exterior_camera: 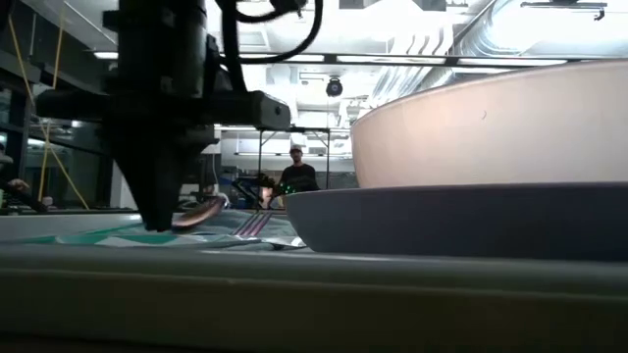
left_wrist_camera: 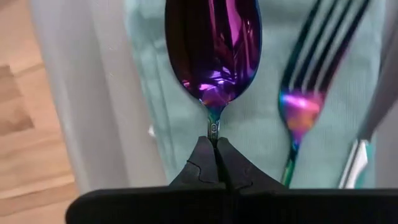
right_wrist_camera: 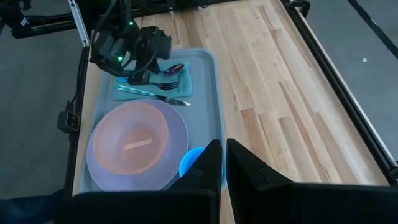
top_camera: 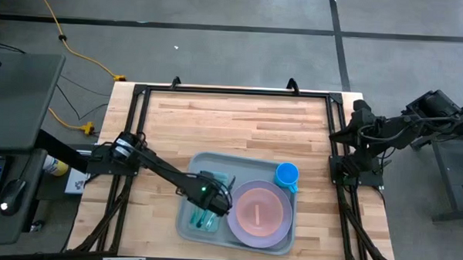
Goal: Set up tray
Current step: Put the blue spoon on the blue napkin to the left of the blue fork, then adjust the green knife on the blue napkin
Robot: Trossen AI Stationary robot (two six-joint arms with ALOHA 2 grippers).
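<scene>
The left tool [left_wrist_camera: 216, 163] is pinching the spoon [left_wrist_camera: 212, 50] by its neck, just above the teal napkin [left_wrist_camera: 261, 130], so cutlery placement looks under way; next it likely needs to let go and lift straight off. Just beside lies the fork [left_wrist_camera: 305, 93]. Underneath sits the tray [top_camera: 193, 169], pale grey-green, rimmed, on the desk [top_camera: 239, 122]. Well apart, the right tool [right_wrist_camera: 224, 163] is waiting, fingers pressed together.

both arms are dark, nearly black, built of jointed tubular segments. the left arm [top_camera: 145, 164] is long and slim, with a small green light glowing near its wrist. the left hand [left_wrist_camera: 214, 163] has two matte black fingers tapering to blunt tips. the right arm [top_camera: 378, 131] carries looping black cables, and the right hand [right_wrist_camera: 224, 163] has two angular black fingers.
</scene>
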